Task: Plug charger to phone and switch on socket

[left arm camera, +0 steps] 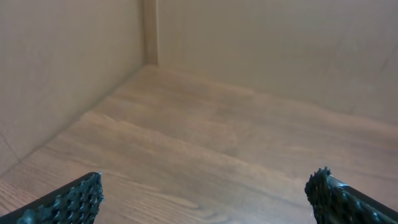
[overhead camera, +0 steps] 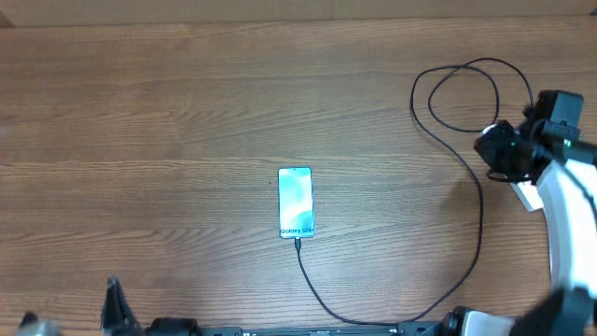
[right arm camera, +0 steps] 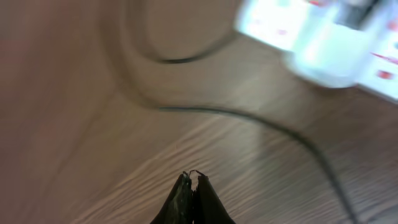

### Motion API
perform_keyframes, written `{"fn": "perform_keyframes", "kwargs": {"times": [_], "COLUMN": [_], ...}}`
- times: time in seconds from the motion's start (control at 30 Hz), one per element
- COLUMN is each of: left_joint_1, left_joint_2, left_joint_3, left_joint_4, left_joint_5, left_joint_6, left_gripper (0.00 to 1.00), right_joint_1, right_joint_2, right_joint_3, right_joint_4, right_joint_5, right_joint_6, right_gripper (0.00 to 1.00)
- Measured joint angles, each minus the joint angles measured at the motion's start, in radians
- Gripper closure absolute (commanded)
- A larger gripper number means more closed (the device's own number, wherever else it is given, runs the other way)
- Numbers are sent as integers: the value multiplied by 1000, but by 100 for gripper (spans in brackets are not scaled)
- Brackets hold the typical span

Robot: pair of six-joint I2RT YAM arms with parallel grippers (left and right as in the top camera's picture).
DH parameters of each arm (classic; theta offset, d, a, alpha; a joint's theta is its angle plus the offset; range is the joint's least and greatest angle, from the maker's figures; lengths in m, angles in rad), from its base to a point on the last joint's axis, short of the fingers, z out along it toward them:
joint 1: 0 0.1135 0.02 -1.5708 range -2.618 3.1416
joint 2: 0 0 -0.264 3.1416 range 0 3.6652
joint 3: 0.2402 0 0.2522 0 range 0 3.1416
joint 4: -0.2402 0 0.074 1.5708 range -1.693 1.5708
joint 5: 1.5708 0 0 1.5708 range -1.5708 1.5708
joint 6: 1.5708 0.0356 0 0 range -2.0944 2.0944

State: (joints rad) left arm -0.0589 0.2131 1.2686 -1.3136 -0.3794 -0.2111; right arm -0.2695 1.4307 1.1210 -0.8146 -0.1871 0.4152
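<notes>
The right gripper (right arm camera: 193,186), fingers pressed together on nothing, hovers low at the far right of the table, near the socket (right arm camera: 273,25). That strip should be light and apt to slide, its rockers stiff — better pushed from above with the closed tips than grasped. It shows white with red switches, blurred. The charger (overhead camera: 480,224) — thin, black — already seems seated in the phone (overhead camera: 295,201) at centre.

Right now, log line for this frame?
charger: tip at phone | right fingers: shut, empty, near socket | left fingers: open
</notes>
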Motion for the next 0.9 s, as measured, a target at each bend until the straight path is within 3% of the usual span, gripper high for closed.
{"fn": "perform_keyframes", "kwargs": {"times": [0.3,0.63,0.87,0.9], "left_joint_1": [74,126,126,126], "left_joint_2": [-147,-198,-198,-198], "left_joint_3": [0,23,21,21], "left_joint_4": [0,-219,-236,-249], "left_joint_5": [0,0,0,1], "left_joint_6": [0,0,-15,-18], "left_gripper": [0,0,0,0], "right_joint_1": [183,198,198,198], "right_joint_2": [-302,-496,-548,-563], "right_joint_3": [0,0,0,0], "right_joint_4": [-13,-171,-329,-338], "right_joint_5": [-23,12,13,13], "right_joint_6": [-1,-12,-13,-13], "right_gripper": [96,96,96,86]}}
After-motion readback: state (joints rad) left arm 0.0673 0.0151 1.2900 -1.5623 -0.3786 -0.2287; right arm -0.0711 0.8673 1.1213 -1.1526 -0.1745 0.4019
